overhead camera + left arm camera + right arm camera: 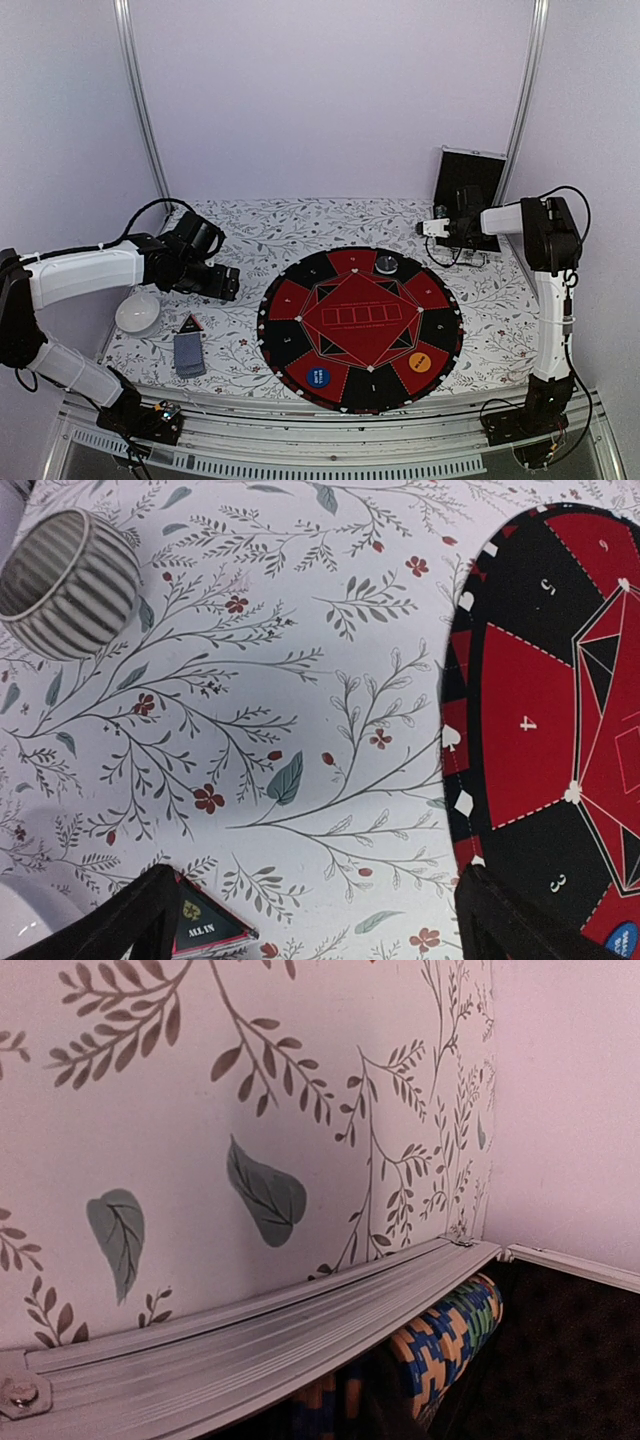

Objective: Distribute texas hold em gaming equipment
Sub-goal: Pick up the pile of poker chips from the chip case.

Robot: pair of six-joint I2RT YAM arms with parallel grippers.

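Observation:
A round red-and-black poker mat [360, 315] lies mid-table, with a blue marker disc [317, 377] and an orange marker disc [420, 361] on its near edge. A grey-blue card deck [189, 353] lies near left. My left gripper [230, 283] hovers left of the mat, open and empty [320, 935]. My right gripper [460, 240] reaches into the black silver-edged case [470, 190]. Its wrist view shows a row of blue-and-orange striped chips [455, 1335] under the case's silver edge [250, 1345]. Its fingers are mostly hidden among the chips.
A ribbed grey cup [65, 580] stands far left in the left wrist view. A triangular "ALL IN" marker [190, 323] lies by the deck and beside my left finger [205, 925]. A white bowl [138, 313] sits at the left edge. A small grey disc [386, 263] lies on the mat's far edge.

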